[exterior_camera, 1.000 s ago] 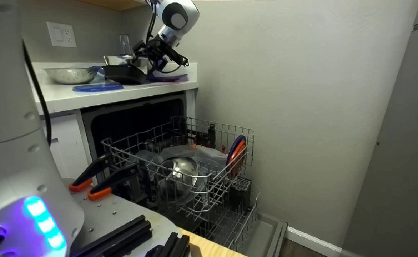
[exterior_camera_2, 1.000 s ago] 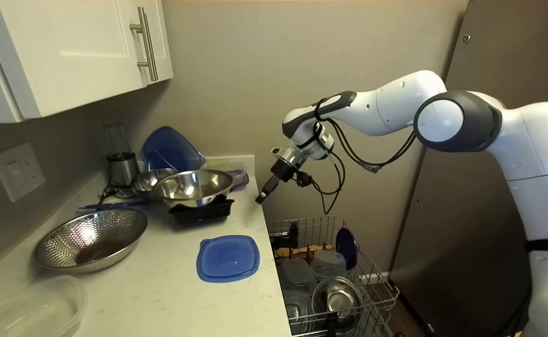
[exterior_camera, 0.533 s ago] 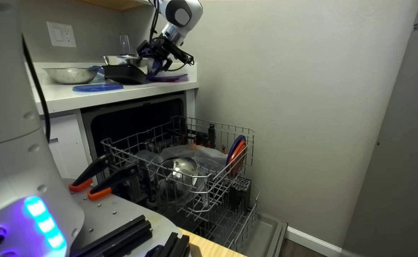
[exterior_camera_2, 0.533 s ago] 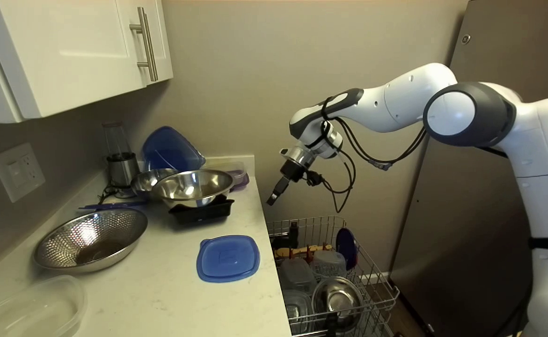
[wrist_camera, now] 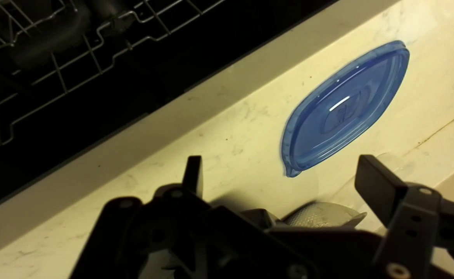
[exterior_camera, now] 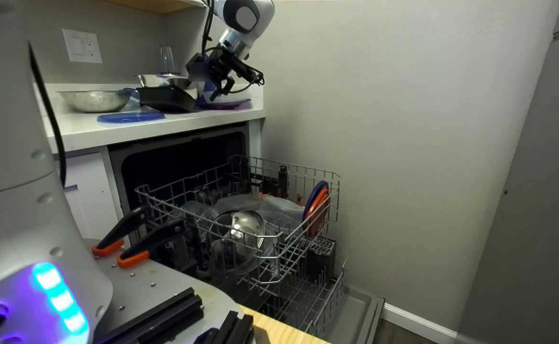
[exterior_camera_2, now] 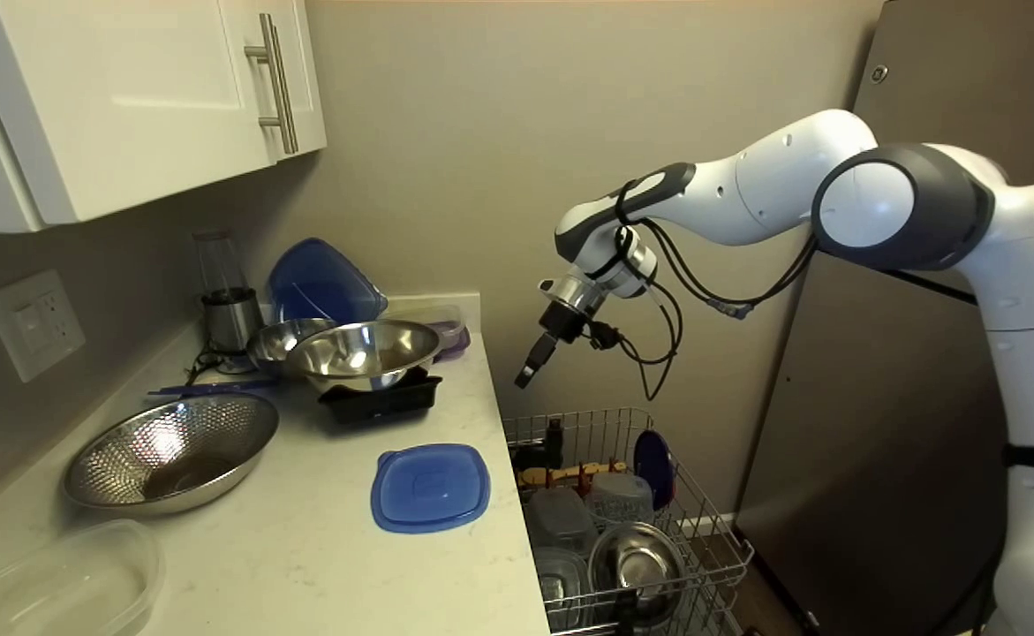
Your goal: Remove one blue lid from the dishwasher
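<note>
A dark blue round lid stands on edge in the dishwasher's upper rack, seen in both exterior views [exterior_camera: 312, 199] [exterior_camera_2: 652, 468], beside an orange-red lid [exterior_camera: 318, 206]. A flat blue lid lies on the counter in both exterior views [exterior_camera: 131, 118] [exterior_camera_2: 431, 488] and in the wrist view [wrist_camera: 343, 108]. My gripper [wrist_camera: 280, 168] is open and empty, its fingers wide apart. In an exterior view the gripper [exterior_camera_2: 525, 380] hangs beside the counter's edge, above the back of the upper rack [exterior_camera_2: 702, 512]. It touches neither lid.
The counter [exterior_camera_2: 305, 565] holds a black tray [exterior_camera_2: 384, 399] with a steel bowl [exterior_camera_2: 365, 349], a perforated bowl [exterior_camera_2: 172, 455], a clear container [exterior_camera_2: 57, 583] and a large blue lid [exterior_camera_2: 322, 283] leaning at the back. The rack also holds a steel bowl [exterior_camera_2: 638, 565] and clear containers [exterior_camera_2: 561, 517].
The arm and gripper have moved away from the counter, to the right in both exterior views. The lids and dishes have not moved.
</note>
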Robot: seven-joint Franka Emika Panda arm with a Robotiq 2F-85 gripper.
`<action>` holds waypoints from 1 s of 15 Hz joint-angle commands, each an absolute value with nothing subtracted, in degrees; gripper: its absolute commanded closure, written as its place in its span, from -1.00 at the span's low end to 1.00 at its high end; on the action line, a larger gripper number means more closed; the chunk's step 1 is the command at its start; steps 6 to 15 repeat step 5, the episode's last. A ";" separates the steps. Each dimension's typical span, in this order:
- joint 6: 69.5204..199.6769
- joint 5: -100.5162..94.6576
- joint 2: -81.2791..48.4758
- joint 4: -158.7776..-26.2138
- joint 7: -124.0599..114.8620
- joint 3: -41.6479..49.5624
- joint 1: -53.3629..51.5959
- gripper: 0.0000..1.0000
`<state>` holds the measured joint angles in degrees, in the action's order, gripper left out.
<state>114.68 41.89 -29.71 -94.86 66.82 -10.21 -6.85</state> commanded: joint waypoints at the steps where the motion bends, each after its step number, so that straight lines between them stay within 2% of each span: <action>1: 114.89 41.24 -29.91 -94.74 66.44 -11.49 -5.86 -1.00; 15: 114.89 41.25 -30.13 -94.69 66.45 -11.62 -5.88 -1.00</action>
